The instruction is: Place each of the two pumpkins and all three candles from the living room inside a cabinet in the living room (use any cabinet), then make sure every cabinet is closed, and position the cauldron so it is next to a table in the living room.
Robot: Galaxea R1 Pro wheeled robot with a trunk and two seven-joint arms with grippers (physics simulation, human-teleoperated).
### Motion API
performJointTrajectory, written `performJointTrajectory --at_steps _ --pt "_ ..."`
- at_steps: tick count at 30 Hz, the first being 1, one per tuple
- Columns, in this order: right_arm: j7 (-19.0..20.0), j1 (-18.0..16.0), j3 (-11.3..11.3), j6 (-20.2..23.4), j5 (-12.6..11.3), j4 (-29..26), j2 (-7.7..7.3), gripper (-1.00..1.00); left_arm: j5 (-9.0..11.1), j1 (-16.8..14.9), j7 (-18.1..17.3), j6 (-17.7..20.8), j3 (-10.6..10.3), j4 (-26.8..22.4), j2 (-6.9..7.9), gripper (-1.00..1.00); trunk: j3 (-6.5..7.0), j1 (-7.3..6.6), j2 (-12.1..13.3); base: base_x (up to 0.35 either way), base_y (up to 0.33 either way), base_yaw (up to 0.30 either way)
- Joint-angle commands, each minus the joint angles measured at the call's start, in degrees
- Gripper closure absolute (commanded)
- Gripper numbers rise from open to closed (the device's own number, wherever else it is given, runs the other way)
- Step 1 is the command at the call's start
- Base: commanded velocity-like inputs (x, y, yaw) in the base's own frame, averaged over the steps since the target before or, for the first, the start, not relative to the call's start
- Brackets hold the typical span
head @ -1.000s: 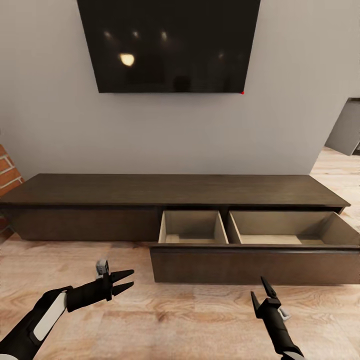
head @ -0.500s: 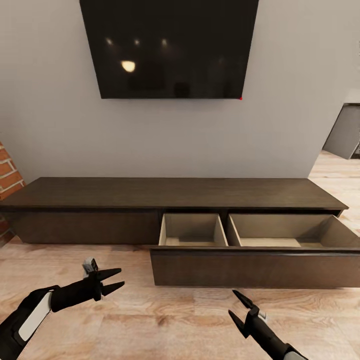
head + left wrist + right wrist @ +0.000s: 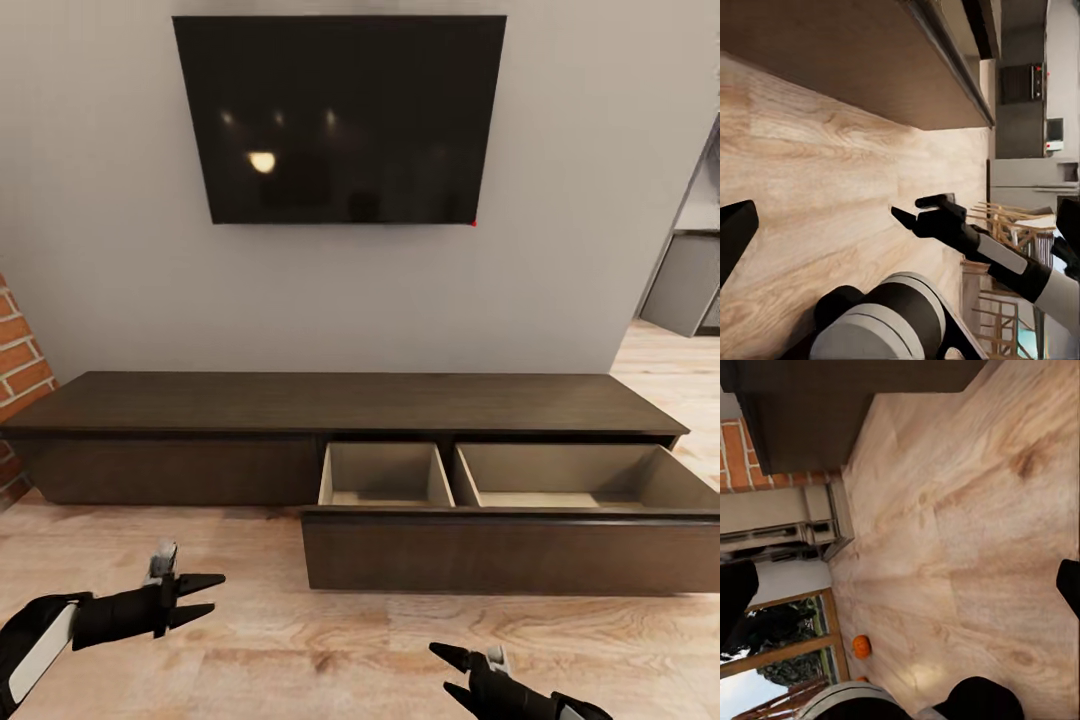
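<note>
The low dark-brown cabinet (image 3: pixel 340 402) stood against the wall, drawer pulled open. One orange pumpkin (image 3: pixel 861 646) sat on the floor.

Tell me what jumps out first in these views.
The cabinet along the wall has its right-hand drawer pulled out, both compartments bare. Above it hangs a big dark TV. A small orange pumpkin sits on the wood floor by a window, seen from the right wrist.

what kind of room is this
Most likely a living room: a large black wall-mounted screen hangs above a long, low dark-brown wood cabinet with one drawer pulled open, on a light wood plank floor.
</note>
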Motion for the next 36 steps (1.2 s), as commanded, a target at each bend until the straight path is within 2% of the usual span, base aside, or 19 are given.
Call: performJointTrajectory --at_steps 1,3,6,10,13,21,25,30,36 --pt "0.11 -0.03 0.33 0.32 0.9 -0.11 -0.03 -1.0 0.07 -0.04 1.47 -0.12 -0.16 0.33 -0.01 -1.0 0.17 -0.04 -0.01 0.0 0.0 0.0" --pt "0.17 -0.03 0.3 -0.42 2.69 -0.21 -0.03 -1.0 -0.01 -0.04 4.28 -0.83 -0.14 0.82 -0.06 -1.0 0.62 -0.09 0.02 0.0 0.0 0.0" --pt "0.28 -0.03 0.32 -2.85 3.63 -0.27 -0.03 -1.0 0.03 -0.04 5.82 -1.22 -0.21 1.1 -0.11 -1.0 1.28 -0.17 0.06 0.0 0.0 0.0" --pt "0.64 -0.03 0.31 -9.41 4.1 -0.28 -0.03 -1.0 -0.06 -0.04 6.5 -1.93 -0.3 1.35 -0.39 -1.0 2.17 -0.27 0.11 0.0 0.0 0.0" --pt "0.4 -0.03 0.39 -11.05 4.18 -0.28 -0.01 -1.0 -0.1 -0.04 6.53 -2.88 -0.3 2.34 -0.42 -1.0 2.83 -0.35 0.15 0.0 0.0 0.0" --pt "0.12 -0.03 2.57 -12.31 5.29 -0.27 0.04 -1.0 0.05 -0.04 6.36 -6.83 -0.38 3.63 -0.69 -1.0 4.31 -1.93 3.02 0.0 0.0 0.0" --pt "-0.04 -0.03 2.85 -12.45 5.65 -0.27 0.11 -1.0 -0.06 -0.04 6.35 -7.2 -0.39 3.76 -1.13 -1.0 5.02 -2.81 4.62 0.0 0.0 0.0" --pt "-0.07 -0.03 2.85 -13.84 7.35 -0.27 0.08 -1.0 -0.15 -0.04 6.37 -7.37 -0.39 4.7 -1.22 -1.0 5.92 -3.91 6.63 0.0 0.0 0.0" --pt "-0.14 -0.03 2.83 -14.69 7.58 -0.21 0.11 -1.0 -0.25 -0.04 6.42 -8.44 -0.35 5.52 -1.23 -1.0 7.0 -5.23 9.03 0.0 0.0 0.0"
